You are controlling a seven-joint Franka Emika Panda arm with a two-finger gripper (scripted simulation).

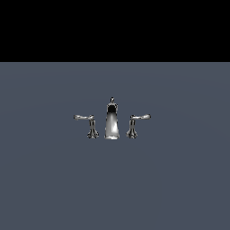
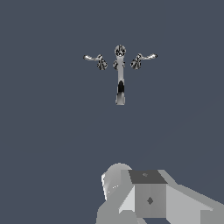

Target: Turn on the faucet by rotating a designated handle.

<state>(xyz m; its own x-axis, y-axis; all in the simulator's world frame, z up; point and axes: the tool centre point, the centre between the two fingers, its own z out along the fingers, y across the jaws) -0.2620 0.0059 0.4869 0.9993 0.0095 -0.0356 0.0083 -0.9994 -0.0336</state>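
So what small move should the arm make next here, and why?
Probably a descent toward the small chrome lever handle whose thin lever points to the exterior view's right. The exterior view shows no arm near the shiny chrome three-piece faucet, and in the wrist view the faucet looks small and clear of the grey gripper body.

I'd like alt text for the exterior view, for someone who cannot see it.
A small chrome faucet stands alone on a flat grey-blue surface: a tall tapered spout between two lever handles, their levers pointing outward. No robot arm appears in this view, and the background above is black.
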